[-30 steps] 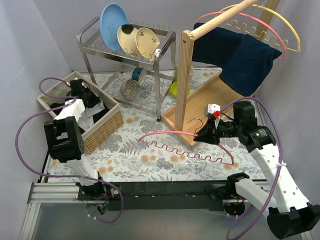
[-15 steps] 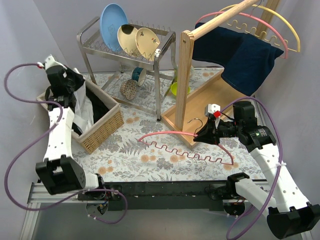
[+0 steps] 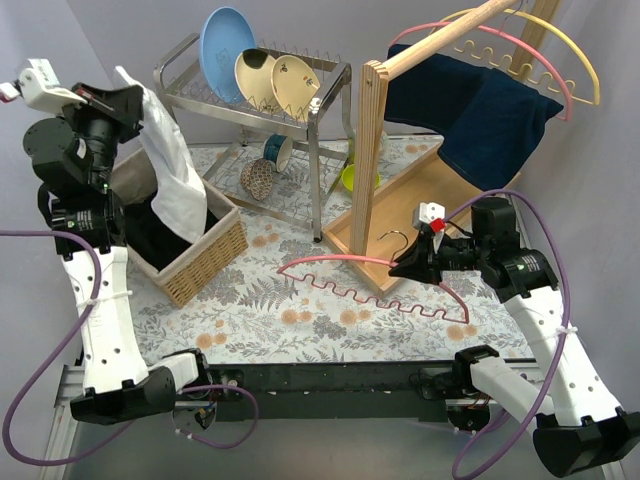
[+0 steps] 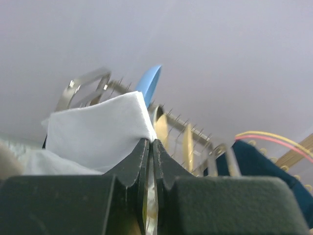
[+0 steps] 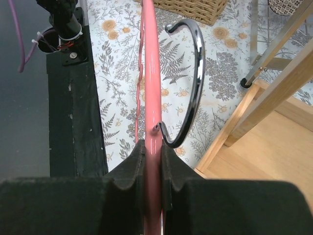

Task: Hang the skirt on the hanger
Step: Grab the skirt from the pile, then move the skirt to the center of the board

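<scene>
The step in hand looks like bringing skirt and hanger together. The left hand (image 3: 122, 98) is pinched shut on the top edge of the white skirt (image 3: 172, 165), which hangs below it over the basket (image 3: 205, 262). The right hand (image 3: 408, 268) clamps the pink hanger (image 3: 335, 262) at its neck, the bar reaching out ahead of it over the tabletop (image 3: 250, 310). Next, the skirt probably has to cross to the hanger, well apart from the left hand

Metal dish rack (image 3: 317, 170) holding a blue plate (image 3: 226, 40) and two cream plates (image 3: 256, 78) upright; wicker basket (image 3: 210, 257) at left; navy cloth (image 3: 485, 115) hanging on wooden stand (image 3: 370, 150).
</scene>
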